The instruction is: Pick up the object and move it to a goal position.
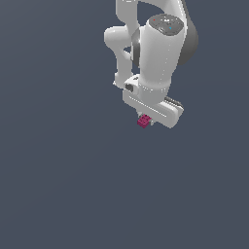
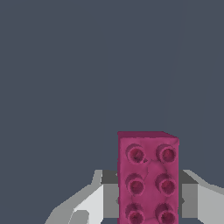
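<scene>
The small magenta-pink studded brick (image 1: 143, 120) sits right under my white gripper (image 1: 147, 121), partly hidden by the hand. In the wrist view the brick (image 2: 148, 177) fills the space between my two fingers (image 2: 110, 199), studs facing the camera, with a finger pad against each long side. The gripper looks shut on the brick. Whether the brick touches the floor or hangs above it cannot be told from the exterior view.
A plain dark grey-blue floor (image 1: 73, 185) spreads all around. The white arm (image 1: 155, 48) rises behind the gripper toward the exterior view's top. No goal marker shows.
</scene>
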Controlling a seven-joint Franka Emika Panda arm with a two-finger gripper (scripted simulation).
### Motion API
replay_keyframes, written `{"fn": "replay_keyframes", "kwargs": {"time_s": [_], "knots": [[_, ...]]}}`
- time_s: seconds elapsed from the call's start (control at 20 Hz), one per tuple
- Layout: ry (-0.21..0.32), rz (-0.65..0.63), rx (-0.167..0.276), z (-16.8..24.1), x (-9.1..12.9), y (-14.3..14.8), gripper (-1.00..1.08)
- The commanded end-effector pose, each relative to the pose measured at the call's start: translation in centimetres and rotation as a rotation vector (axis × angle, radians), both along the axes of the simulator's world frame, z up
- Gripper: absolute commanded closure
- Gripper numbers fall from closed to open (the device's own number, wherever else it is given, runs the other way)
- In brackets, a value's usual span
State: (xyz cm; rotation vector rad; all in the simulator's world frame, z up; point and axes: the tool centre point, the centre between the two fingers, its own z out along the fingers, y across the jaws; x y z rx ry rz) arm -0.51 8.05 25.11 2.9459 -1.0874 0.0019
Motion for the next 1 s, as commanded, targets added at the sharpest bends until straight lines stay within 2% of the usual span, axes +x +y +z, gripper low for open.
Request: {"fn": "replay_keyframes", "kwargs": {"time_s": [0.0, 0.5, 0.95], "knots": [[0.0, -0.001, -0.001, 2.8, -0.1, 1.6, 1.08], [0.0, 0.0, 0.0, 12.6, 0.0, 7.4, 1.08], [0.001, 0.001, 0.001, 17.1, 0.3, 10.2, 1.08]]}}
